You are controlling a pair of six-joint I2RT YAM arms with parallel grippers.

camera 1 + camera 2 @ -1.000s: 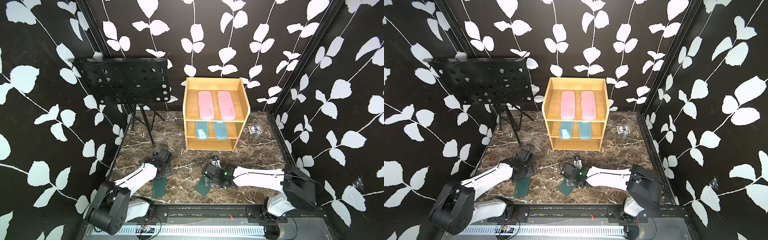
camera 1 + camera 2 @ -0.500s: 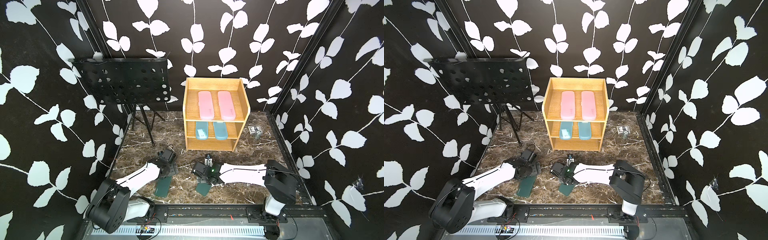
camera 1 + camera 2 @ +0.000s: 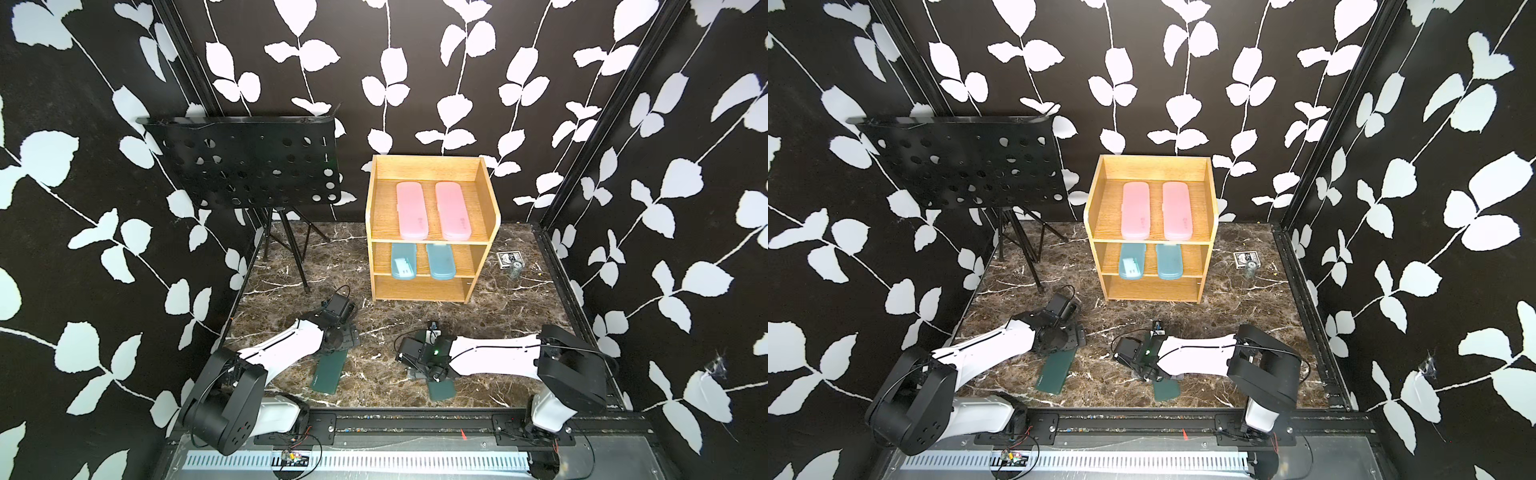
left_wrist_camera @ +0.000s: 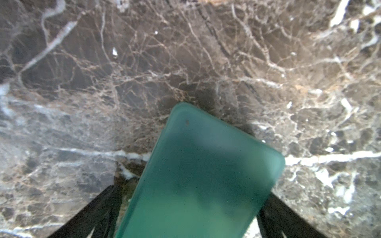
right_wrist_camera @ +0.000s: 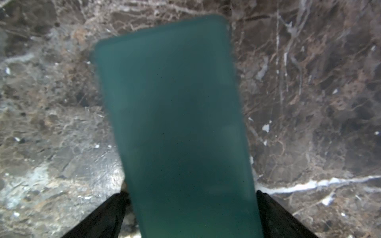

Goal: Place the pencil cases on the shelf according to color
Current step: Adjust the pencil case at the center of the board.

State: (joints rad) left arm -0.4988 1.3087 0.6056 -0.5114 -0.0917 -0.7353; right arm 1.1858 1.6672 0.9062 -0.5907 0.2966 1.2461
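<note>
The wooden shelf (image 3: 432, 166) stands in the middle of both top views, on the marble floor (image 3: 519, 307). On its top tier a pink case (image 3: 410, 210) and a second pink case (image 3: 452, 210) lie flat side by side, a little apart. On the middle tier a blue case (image 3: 403, 261) and a second blue case (image 3: 440, 261) lie the same way, their near ends reaching the tier's front edge.

The left green case (image 3: 328, 374) and the right green case (image 3: 441, 390) both lie on the floor in the lower middle of the frame, well in front of the shelf. The left one lies slanted, its far end under the left gripper (image 4: 192, 190). That gripper is open. Its black fingers (image 4: 99, 208) stand either side of the case, one against an edge, the other with a strip of floor showing between.

The right one sticks out from under the right gripper (image 5: 190, 192). Those jaws are spread wide astride it, each finger close beside a long edge. The case is blurred there, and I cannot tell whether they touch it.

A black music stand (image 3: 249, 162) stands at the upper left. A small black-and-white item (image 3: 509, 258) lies on the floor right of the shelf.
</note>
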